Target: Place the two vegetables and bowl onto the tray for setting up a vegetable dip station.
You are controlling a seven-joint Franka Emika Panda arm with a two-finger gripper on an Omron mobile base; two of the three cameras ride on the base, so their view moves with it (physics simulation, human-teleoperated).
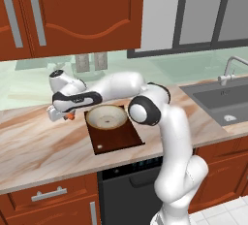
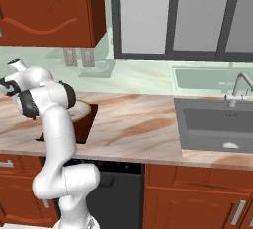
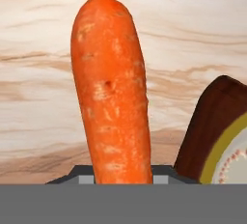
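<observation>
An orange carrot [image 3: 113, 92] stands between my fingertips in the hand view, with the gripper [image 3: 123, 175] shut on its lower end, just above the pale wood-grain counter. In the left base view the gripper [image 1: 63, 115] sits left of the tray, and the carrot [image 1: 71, 116] pokes out toward it as an orange tip. The dark brown tray [image 1: 118, 140] lies on the counter with the tan-rimmed bowl [image 1: 106, 117] resting on its far half. The tray's corner [image 3: 212, 117] and the bowl rim [image 3: 223, 156] show at the right of the hand view.
A steel sink [image 1: 220, 100] with a faucet [image 1: 231, 69] is set into the counter at the right. Wall cabinets [image 1: 72, 10] hang above, and outlets [image 1: 89, 61] sit on the backsplash behind the tray. My own arm [image 1: 145, 107] arches over the tray's right side.
</observation>
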